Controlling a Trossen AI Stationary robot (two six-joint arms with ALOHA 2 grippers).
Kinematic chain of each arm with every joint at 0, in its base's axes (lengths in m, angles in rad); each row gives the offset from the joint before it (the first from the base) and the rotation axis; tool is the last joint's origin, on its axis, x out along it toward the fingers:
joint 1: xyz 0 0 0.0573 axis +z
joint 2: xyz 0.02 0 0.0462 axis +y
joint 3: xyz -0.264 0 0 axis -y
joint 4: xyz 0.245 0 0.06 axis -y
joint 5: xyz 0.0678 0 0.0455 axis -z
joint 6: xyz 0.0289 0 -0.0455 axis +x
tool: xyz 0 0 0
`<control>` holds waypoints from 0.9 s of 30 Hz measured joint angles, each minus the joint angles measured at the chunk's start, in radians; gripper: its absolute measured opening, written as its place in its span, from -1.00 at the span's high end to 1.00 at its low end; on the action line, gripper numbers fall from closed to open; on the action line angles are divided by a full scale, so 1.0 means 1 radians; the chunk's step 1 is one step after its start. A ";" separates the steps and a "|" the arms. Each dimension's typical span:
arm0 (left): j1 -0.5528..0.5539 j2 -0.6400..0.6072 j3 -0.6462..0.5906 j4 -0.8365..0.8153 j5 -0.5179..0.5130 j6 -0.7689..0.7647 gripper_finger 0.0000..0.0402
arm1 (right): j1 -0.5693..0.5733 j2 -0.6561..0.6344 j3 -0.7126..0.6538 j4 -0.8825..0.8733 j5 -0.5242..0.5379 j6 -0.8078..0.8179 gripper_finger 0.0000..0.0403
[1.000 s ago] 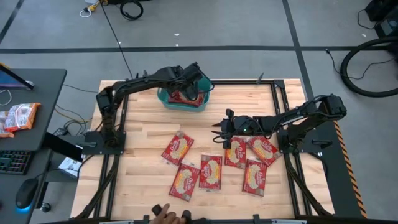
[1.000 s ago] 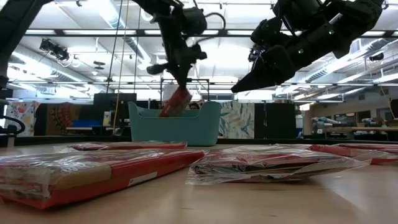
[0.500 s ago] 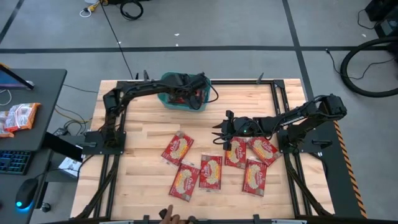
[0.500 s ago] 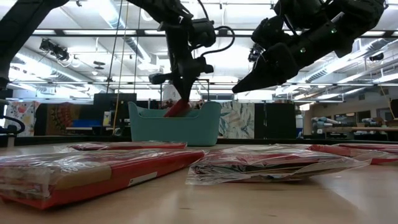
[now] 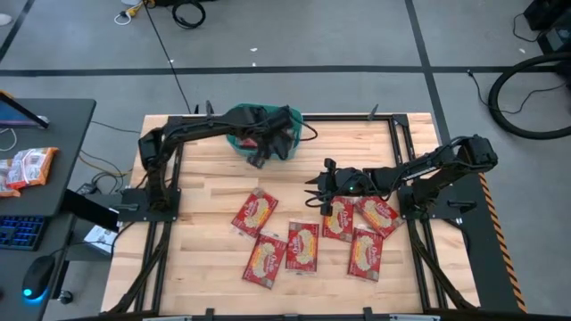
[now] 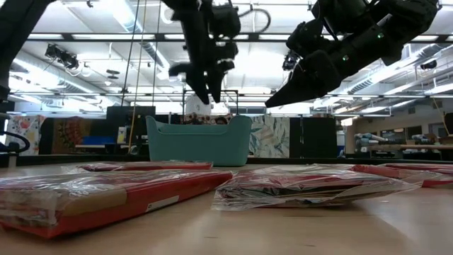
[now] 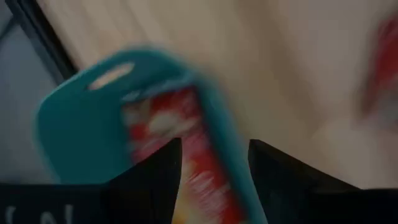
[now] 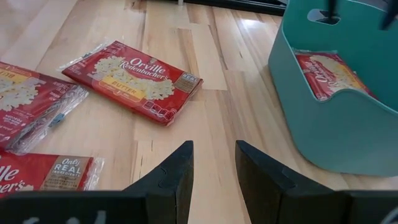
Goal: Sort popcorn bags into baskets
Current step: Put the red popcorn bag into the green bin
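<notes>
Hovering over the teal basket (image 5: 239, 139) at the table's far edge, the left gripper (image 6: 205, 95) is gaping empty; a popcorn bag (image 8: 329, 73) is lying inside; the right gripper (image 5: 312, 190) is hanging parted over bare wood beside six bags (image 5: 302, 245).

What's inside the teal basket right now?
The teal basket holds at least one red popcorn bag, lying flat against the bottom. The near wall hides the rest of the floor, and from above the left hand covers most of the opening, so a count isn't possible.
</notes>
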 joint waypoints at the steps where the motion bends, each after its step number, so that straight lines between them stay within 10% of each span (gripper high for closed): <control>1: -0.009 -0.006 0.000 -0.012 0.031 -0.087 0.06 | 0.000 0.000 0.000 -0.001 0.000 0.000 0.38; 11: -0.161 -0.004 0.000 -0.270 0.179 -0.706 0.13 | 0.000 0.000 0.000 0.008 0.003 -0.010 0.38; 27: -0.359 -0.004 -0.010 -0.214 0.036 -0.947 0.14 | -0.001 0.000 0.000 -0.003 -0.001 0.003 0.38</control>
